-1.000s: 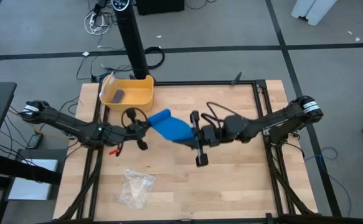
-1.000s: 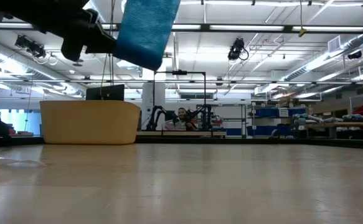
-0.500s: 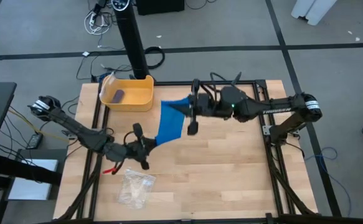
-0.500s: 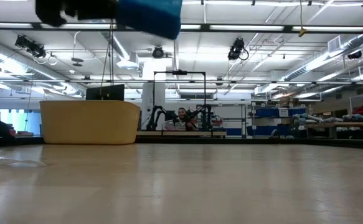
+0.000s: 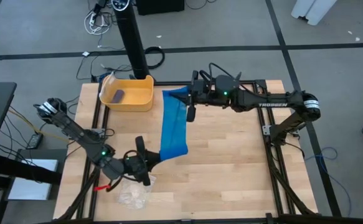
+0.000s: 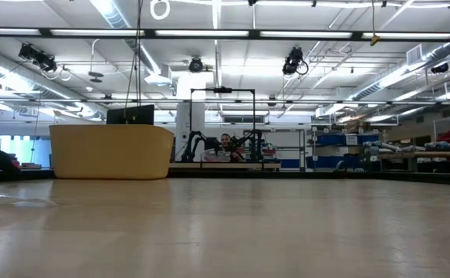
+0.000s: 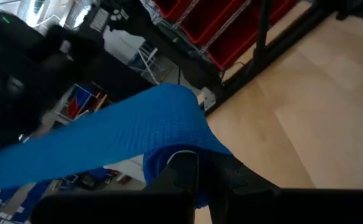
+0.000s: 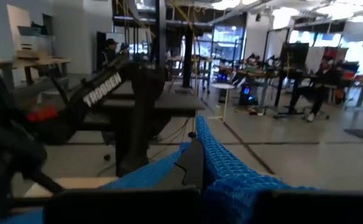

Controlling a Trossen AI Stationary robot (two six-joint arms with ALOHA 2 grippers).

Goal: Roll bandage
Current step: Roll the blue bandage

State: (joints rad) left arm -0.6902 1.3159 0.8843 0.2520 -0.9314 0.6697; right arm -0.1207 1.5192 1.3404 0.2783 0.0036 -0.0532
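The bright blue bandage [image 5: 174,127] hangs above the table as a long flat strip, running from the far side toward the near side. My right gripper [image 5: 188,102] is shut on its far end, beside the yellow bin. My left gripper [image 5: 151,160] is shut on its near end, just above the plastic bag. In the left wrist view the bandage [image 7: 119,134] stretches away toward the other arm. The low view shows neither gripper nor the bandage. My left gripper pinches the bandage's near end [image 7: 190,144] between its two fingers, reaching in roughly level from the table's left. The cloth is wound in a roll at the fingers, and that end is lifted clear of the table. My right gripper pinches the bandage's far end [image 8: 211,158] between its two fingers, coming in about level from the table's right. The cloth gathers into folds at the fingers [image 8: 191,163]. That end is held clear of the table.
A yellow bin [image 5: 129,93] with a small dark purple block [image 5: 117,94] stands at the far left; the low view shows its wall [image 6: 113,152]. A clear crinkled plastic bag [image 5: 134,191] lies near the front left. Bare wood lies right of the strip.
My right gripper has gone toward the table's far edge and my left gripper toward the near edge, the left one rising out of the low view. The bandage, a short bunched piece between them a second ago, is now drawn out into a long strip.
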